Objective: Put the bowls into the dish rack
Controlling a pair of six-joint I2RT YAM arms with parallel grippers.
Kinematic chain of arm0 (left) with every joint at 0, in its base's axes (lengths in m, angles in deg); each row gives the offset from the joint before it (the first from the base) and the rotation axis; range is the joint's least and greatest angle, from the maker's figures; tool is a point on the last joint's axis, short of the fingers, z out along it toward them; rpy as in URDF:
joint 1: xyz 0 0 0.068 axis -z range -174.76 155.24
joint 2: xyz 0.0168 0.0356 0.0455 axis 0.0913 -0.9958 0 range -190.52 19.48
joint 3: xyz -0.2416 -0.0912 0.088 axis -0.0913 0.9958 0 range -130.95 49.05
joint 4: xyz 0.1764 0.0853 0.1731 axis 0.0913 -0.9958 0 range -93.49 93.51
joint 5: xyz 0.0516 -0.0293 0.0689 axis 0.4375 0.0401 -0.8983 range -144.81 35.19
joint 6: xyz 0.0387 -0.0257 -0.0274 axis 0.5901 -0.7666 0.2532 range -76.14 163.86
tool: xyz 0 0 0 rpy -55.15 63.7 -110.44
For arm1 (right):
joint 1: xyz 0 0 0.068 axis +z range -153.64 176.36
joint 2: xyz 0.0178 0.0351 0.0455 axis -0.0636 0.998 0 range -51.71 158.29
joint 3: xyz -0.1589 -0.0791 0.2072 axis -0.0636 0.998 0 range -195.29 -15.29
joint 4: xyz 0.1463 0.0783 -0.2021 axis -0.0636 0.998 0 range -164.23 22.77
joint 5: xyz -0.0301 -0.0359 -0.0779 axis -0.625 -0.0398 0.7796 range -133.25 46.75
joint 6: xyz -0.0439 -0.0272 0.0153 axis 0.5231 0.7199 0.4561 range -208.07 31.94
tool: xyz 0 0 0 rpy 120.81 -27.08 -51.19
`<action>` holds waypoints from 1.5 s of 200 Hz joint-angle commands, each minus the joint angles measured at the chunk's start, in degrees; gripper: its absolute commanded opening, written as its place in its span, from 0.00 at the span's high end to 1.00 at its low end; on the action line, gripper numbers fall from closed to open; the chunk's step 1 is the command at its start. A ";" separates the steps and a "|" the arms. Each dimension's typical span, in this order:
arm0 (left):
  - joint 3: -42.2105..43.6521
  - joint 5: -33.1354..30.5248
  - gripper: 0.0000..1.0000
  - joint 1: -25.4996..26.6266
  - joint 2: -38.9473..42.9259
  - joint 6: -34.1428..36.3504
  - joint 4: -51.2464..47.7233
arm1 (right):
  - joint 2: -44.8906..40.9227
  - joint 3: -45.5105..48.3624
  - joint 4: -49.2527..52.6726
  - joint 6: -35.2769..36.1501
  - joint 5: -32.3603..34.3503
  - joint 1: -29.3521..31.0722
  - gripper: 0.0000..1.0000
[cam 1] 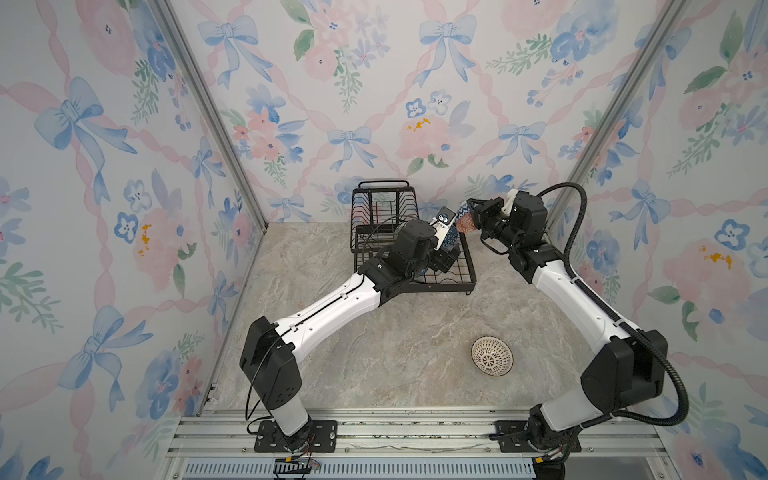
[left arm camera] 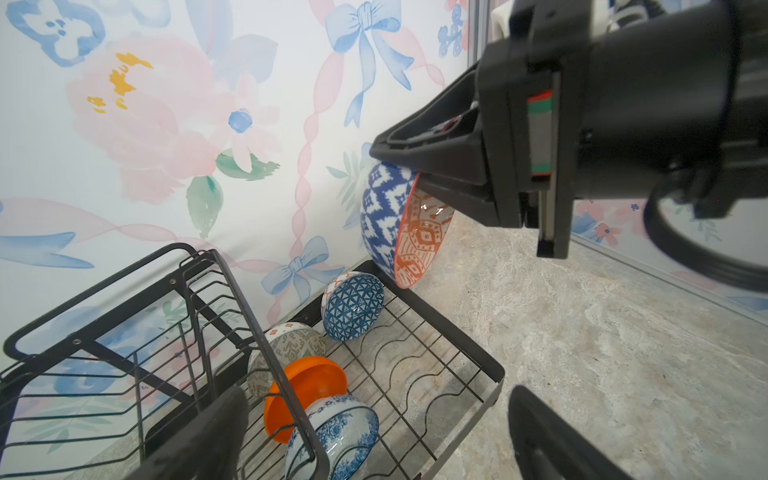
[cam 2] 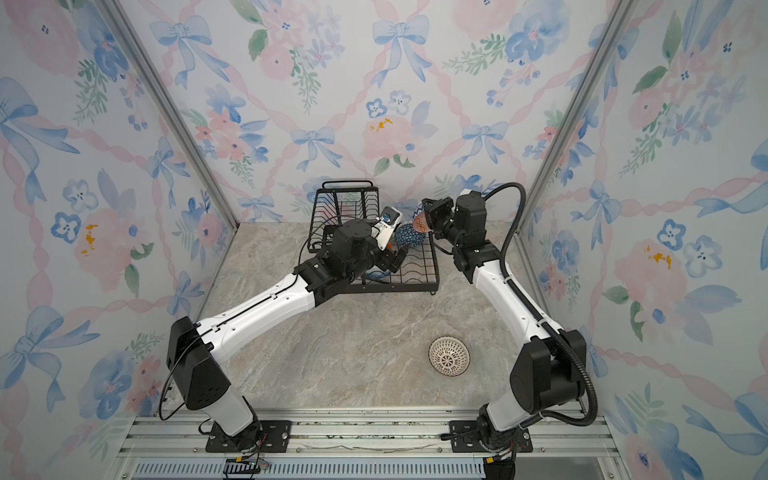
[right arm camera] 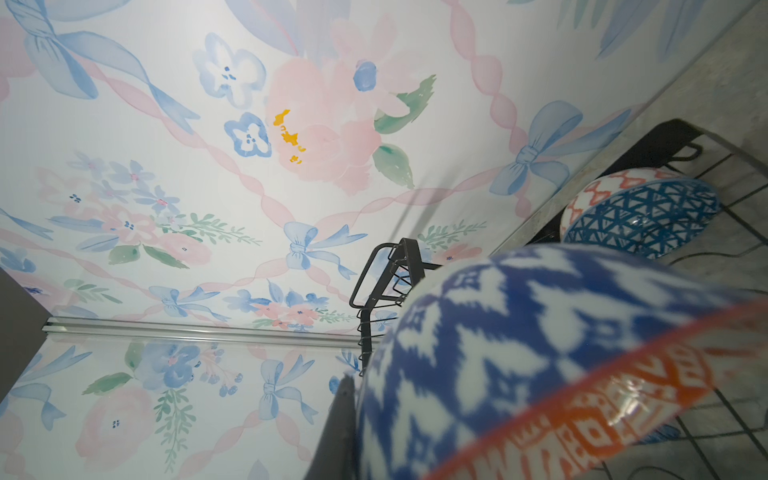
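Observation:
My right gripper (cam 1: 468, 211) is shut on the rim of an orange-red patterned bowl (cam 1: 463, 222) (cam 2: 420, 222) (left arm camera: 399, 224) (right arm camera: 519, 353). It holds the bowl tilted on edge above the far right corner of the black dish rack (cam 1: 471, 266) (cam 2: 434, 266) (left arm camera: 457, 332). In the rack's lower tray stand the blue triangle-patterned bowl (left arm camera: 353, 305) (right arm camera: 644, 216), a pale green one (left arm camera: 286, 349), a plain orange one (left arm camera: 307, 390) and a blue-floral one (left arm camera: 332, 436). My left gripper (cam 2: 395, 262) (left arm camera: 378, 392) hangs open over the tray, holding nothing. A white lattice bowl (cam 1: 492, 356) (cam 2: 449, 356) sits on the table.
The rack's raised upper basket (cam 1: 382, 208) stands at the back against the flowered wall. My left forearm (cam 1: 332, 311) lies across the rack's front left corner. Marbled tabletop (cam 1: 395, 353) spreads in front of the rack.

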 commanded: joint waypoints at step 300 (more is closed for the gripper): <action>-2.35 -9.72 0.02 1.38 -8.67 13.47 -1.02 | 24.39 -2.03 -20.03 -0.28 -4.24 -2.02 1.00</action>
